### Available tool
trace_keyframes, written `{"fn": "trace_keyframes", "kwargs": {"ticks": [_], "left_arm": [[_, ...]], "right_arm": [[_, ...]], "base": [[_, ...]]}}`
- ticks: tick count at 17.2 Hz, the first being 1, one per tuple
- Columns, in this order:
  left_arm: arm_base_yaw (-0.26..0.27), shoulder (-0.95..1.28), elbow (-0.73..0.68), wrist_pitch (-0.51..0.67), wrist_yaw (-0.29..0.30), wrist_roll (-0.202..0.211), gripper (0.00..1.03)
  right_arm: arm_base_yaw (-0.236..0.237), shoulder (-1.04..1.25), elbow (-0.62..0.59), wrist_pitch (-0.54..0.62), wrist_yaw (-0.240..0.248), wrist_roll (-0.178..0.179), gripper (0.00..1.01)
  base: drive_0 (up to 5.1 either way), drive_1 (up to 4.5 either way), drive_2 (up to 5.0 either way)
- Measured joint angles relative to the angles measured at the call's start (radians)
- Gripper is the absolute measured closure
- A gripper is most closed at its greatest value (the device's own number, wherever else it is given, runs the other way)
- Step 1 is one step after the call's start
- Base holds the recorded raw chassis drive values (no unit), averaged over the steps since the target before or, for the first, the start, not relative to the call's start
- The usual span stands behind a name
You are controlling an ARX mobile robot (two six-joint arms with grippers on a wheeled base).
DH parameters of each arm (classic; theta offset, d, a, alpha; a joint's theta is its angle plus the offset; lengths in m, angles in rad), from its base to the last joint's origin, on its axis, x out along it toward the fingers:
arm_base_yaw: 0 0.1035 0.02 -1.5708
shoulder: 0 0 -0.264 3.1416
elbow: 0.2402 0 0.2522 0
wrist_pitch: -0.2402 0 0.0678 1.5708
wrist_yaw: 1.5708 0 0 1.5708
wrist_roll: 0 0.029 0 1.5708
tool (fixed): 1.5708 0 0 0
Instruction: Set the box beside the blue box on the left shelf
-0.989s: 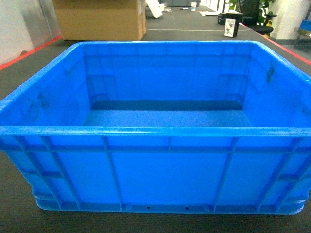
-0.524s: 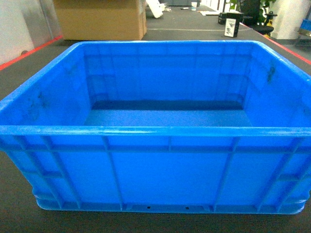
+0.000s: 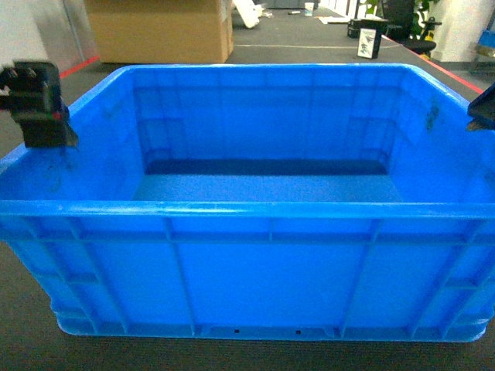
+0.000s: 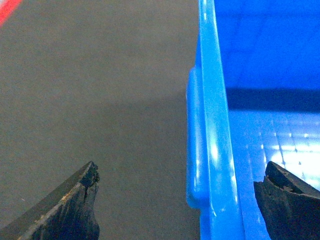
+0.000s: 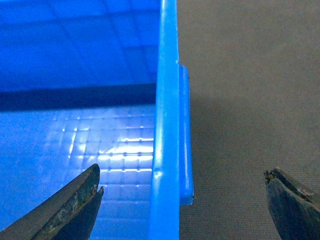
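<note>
Box [image 3: 263, 255] rims lie directly below both spread-jawed, empty grippers, left gripper [image 4: 177, 200] and right gripper [image 5: 182, 200] straddling opposite side walls.

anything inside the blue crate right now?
Nothing visible inside the blue crate: bare grid floor in both wrist views. The near wall hides the front strip of floor from the head view. Both grippers are open, straddling the side rims.

left gripper [image 4: 177, 200]: fingers spread wide; right gripper [image 5: 182, 202]: fingers spread wide
</note>
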Motion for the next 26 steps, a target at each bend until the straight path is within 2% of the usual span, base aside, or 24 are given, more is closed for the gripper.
{"fn": "trace_keyframes", "kwargs": {"ticks": [2, 4, 8, 13, 14, 15, 16, 18, 20, 21, 23, 26], "left_arm": [[-0.002, 0.058, 0.027, -0.05, 0.018, -0.023, 0.05], [-0.002, 0.087, 0.069, -0.067, 0.005, -0.031, 0.05], [-0.002, 0.145, 0.128, -0.106, -0.014, -0.032, 0.05], [0.0, 0.163, 0.154, -0.118, -0.019, -0.033, 0.05], [0.0, 0.166, 0.154, -0.116, -0.018, -0.033, 0.05], [0.0, 0.171, 0.154, -0.114, -0.019, -0.032, 0.05], [0.0, 0.174, 0.154, -0.114, -0.019, -0.029, 0.11], [0.0, 0.176, 0.154, -0.129, -0.02, -0.029, 0.33], [0.0, 0.175, 0.154, -0.13, 0.011, 0.002, 0.53], [0.0, 0.175, 0.154, -0.129, 0.034, 0.013, 0.6], [0.0, 0.166, 0.145, -0.101, 0.064, 0.024, 0.71], [-0.016, 0.109, 0.039, 0.092, 0.055, 0.027, 0.72]], "right_arm": [[0.011, 0.059, 0.022, -0.009, 0.005, 0.0, 0.03], [0.019, 0.097, 0.06, -0.027, 0.009, -0.004, 0.03], [0.019, 0.142, 0.097, -0.057, 0.011, -0.012, 0.03], [0.031, 0.161, 0.105, -0.06, 0.019, -0.047, 0.03], [0.031, 0.162, 0.111, -0.062, 0.02, -0.05, 0.08], [0.031, 0.164, 0.116, -0.067, 0.024, -0.054, 0.19], [0.031, 0.165, 0.117, -0.072, 0.025, -0.056, 0.29], [0.032, 0.168, 0.119, -0.084, 0.023, -0.06, 0.51], [0.035, 0.169, 0.123, -0.085, 0.032, -0.062, 0.73], [0.03, 0.171, 0.124, -0.079, 0.028, -0.063, 0.79], [0.029, 0.172, 0.112, -0.029, 0.027, -0.064, 0.8], [0.029, 0.126, -0.004, 0.185, 0.044, -0.069, 0.8]], "base": [[0.0, 0.0, 0.0], [0.0, 0.0, 0.0], [0.0, 0.0, 0.0], [0.0, 0.0, 0.0], [0.0, 0.0, 0.0], [0.0, 0.0, 0.0], [0.0, 0.0, 0.0], [0.0, 0.0, 0.0], [0.0, 0.0, 0.0], [0.0, 0.0, 0.0], [0.0, 0.0, 0.0], [0.0, 0.0, 0.0]]}}
